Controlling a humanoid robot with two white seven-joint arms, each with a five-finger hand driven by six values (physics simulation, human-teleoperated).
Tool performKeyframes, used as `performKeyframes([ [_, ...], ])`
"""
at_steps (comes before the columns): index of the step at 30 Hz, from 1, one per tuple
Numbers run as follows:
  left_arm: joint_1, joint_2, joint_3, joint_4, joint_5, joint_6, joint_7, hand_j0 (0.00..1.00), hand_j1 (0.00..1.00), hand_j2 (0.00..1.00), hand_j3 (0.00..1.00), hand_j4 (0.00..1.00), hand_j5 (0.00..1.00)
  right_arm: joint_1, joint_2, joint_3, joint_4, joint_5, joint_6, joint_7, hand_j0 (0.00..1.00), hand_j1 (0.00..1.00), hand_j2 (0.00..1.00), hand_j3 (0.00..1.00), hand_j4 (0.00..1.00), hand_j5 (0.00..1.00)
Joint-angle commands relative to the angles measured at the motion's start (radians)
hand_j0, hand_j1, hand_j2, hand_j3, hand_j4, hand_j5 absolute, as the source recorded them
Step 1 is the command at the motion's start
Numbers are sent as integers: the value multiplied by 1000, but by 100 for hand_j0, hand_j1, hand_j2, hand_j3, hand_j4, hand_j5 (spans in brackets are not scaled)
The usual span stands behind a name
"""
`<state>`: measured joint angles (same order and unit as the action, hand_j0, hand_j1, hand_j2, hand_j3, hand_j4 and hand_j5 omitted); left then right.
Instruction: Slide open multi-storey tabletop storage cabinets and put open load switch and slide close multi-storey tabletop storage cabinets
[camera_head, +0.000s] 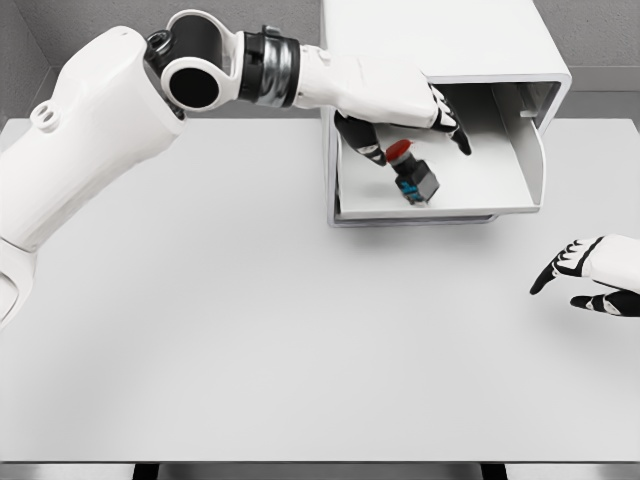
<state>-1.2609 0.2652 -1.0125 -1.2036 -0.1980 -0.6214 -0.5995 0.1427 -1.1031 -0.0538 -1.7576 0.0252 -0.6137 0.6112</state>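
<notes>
Storage cabinet (440, 40): drawer (520, 150) slid open; load switch (412, 172) lies inside it. Left hand (395, 110) above drawer, fingers relaxed, grasping nothing. Right hand (590, 272) well right of drawer, released, over table (250, 340)

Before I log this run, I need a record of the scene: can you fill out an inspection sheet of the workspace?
Surface: white table, bare in front.
Job's things: white storage cabinet at the back, its drawer slid open; load switch with red button lies inside the drawer.
Clutter: nothing seen.
Hands: left hand over the open drawer, just above the switch, fingers spread, not gripping it; right hand at the right edge above the table, fingers relaxed, holding nothing.
Cables: nothing seen.
Surroundings: grey wall behind.
</notes>
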Motion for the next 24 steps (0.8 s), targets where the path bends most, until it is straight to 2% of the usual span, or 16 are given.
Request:
performKeyframes([
  [1, 0, 5, -8, 24, -176, 11, -11, 95, 95, 95, 95, 95, 95, 0, -1, 0, 0, -7, 3, 0, 64, 64, 64, 64, 64, 64],
  [5, 0, 14, -8, 4, -123, 11, -11, 100, 100, 100, 100, 100, 100, -6, -1, -1, 0, -7, 3, 0, 65, 65, 65, 65, 65, 65],
  [6, 5, 28, -6, -33, -95, 11, -11, 100, 100, 100, 100, 100, 100, -9, 0, -1, 0, -5, 3, 0, 66, 66, 66, 66, 66, 66],
  [8, 17, 75, 0, -154, -63, 11, -11, 100, 100, 100, 100, 100, 100, -9, 0, -1, 0, -5, 3, 0, 66, 66, 66, 66, 66, 66],
  [10, 38, 184, 14, -335, 18, 11, -11, 100, 100, 100, 100, 100, 100, -8, 0, -1, 0, -5, 3, 0, 66, 66, 66, 66, 66, 66],
  [11, 38, 230, 14, -393, 55, 11, -11, 100, 100, 100, 100, 100, 100, -8, 0, -1, 0, -5, 3, 0, 66, 66, 66, 66, 66, 66],
  [12, 43, 270, 14, -418, 91, 11, -11, 100, 100, 100, 100, 100, 100, -8, 0, -1, 0, -5, 3, 0, 66, 66, 66, 66, 66, 66],
  [15, 61, 379, 14, -416, 183, 11, -11, 100, 100, 100, 100, 100, 100, -9, -1, -1, 0, -5, 3, 0, 66, 66, 66, 66, 66, 66],
  [18, 118, 479, 9, -379, 178, 11, -11, 100, 100, 100, 100, 100, 100, -18, 0, 0, 0, -5, 3, 0, 66, 66, 66, 66, 66, 66],
  [19, 130, 515, 8, -366, 173, 11, -11, 100, 100, 100, 100, 100, 100, -34, 0, 15, 0, -5, 3, 0, 66, 66, 66, 66, 66, 66],
  [22, 132, 631, 12, -364, 183, 11, -11, 100, 100, 100, 100, 100, 100, -141, 2, 129, 0, -7, 3, 0, 66, 66, 66, 66, 66, 66],
  [24, 133, 657, 12, -358, 181, 11, -11, 100, 100, 100, 100, 100, 100, -164, 5, 140, 0, -7, 3, 0, 65, 65, 65, 65, 65, 65],
])
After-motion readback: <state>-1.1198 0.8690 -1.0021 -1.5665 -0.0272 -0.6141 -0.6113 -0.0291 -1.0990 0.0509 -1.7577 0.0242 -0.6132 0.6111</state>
